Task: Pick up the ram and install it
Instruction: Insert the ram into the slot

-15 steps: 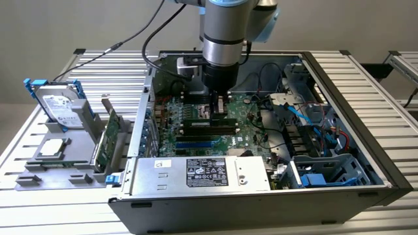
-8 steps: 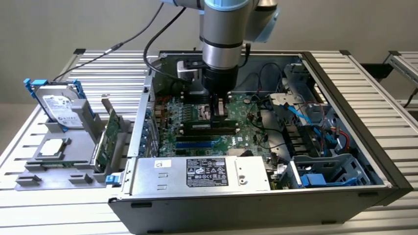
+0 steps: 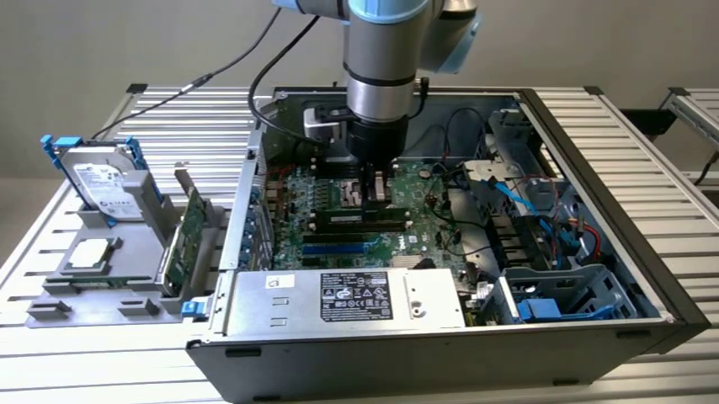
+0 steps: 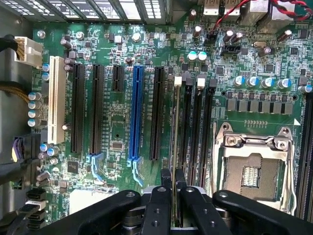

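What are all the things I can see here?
slatted metal table: one, silver, under everything
open computer case: one, black, on the table
printed motherboard: one, green, inside the case
boxy power supply: one, silver, near edge of case
metal hard drive: one, silver, grey stand, exterior view's left
large expansion card: one, green, upright beside drive
thin ram stick: one, green, between the gripper's fingers, at black slots
gripper: one, black, shut on ram
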Available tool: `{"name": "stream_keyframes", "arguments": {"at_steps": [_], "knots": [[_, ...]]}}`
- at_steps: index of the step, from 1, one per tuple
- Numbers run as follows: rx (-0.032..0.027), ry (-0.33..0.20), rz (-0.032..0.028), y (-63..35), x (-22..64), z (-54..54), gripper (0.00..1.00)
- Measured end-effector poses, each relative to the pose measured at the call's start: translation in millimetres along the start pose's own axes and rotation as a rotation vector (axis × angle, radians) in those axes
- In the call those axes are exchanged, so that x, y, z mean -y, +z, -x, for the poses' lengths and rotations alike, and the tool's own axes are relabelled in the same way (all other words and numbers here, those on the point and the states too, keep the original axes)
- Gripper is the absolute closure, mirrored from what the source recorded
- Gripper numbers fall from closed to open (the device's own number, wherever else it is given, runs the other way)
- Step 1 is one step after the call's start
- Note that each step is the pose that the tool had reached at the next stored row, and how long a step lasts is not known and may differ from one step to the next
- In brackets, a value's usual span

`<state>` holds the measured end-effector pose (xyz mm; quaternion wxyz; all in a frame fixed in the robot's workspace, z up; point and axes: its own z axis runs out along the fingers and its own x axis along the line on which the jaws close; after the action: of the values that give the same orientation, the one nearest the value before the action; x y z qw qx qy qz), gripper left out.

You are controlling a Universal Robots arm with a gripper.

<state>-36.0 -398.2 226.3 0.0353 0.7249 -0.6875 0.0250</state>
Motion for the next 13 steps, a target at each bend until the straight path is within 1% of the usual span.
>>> {"name": "stream_keyframes", "arguments": {"at_steps": [8, 13], "knots": [[-0.0007, -0.001, -0.0001, 0.9, -0.1, 2.0, 0.86], [-0.0035, -0.002, -0.0001, 2.2, -0.1, 2.3, 0.86]]}}
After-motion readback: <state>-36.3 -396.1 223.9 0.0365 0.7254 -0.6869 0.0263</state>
